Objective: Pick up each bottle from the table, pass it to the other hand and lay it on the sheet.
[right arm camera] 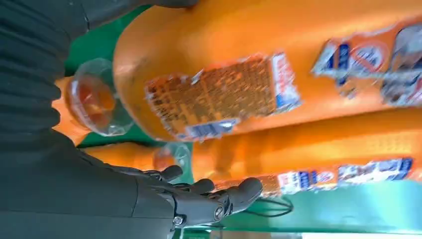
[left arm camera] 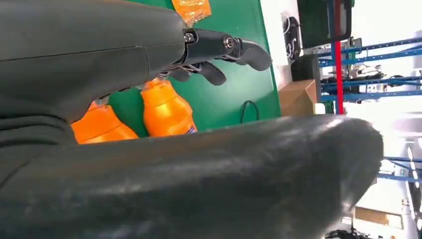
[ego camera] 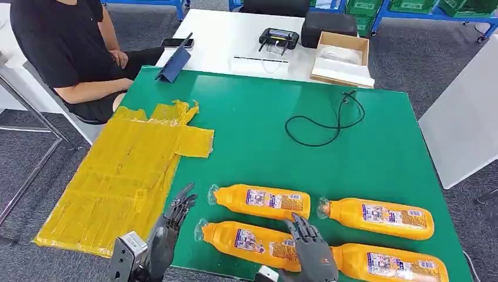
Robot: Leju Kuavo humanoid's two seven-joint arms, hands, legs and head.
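A: Start with the right hand (ego camera: 312,247). What's it doing?

B: It hangs over the near-left bottle (ego camera: 249,239), fingers spread and pointing forward. In the right wrist view the fingers (right arm camera: 219,195) are apart, with nothing between them. I can't tell whether the palm touches the bottle.

A: And the left hand (ego camera: 171,222)?

B: Open too, holding nothing, raised just beside the sheet (ego camera: 123,176) and clear of the bottles' caps.

A: Where are the bottles?

B: Four, all lying on the green table (ego camera: 264,129), caps to the left. Two near, two further: the far-left bottle (ego camera: 261,201), the far-right bottle (ego camera: 376,217), the near-left bottle and the near-right bottle (ego camera: 390,263). None lies on the sheet.

A: What could go wrong?

B: My guess: the bottles are round and lie close, so a grasp off centre may roll one into its neighbour or off the near edge. The sheet is crumpled at its far end, so a bottle could roll there. The cable (ego camera: 326,123) lies well apart; the seated person (ego camera: 64,47) is near the sheet's far corner.
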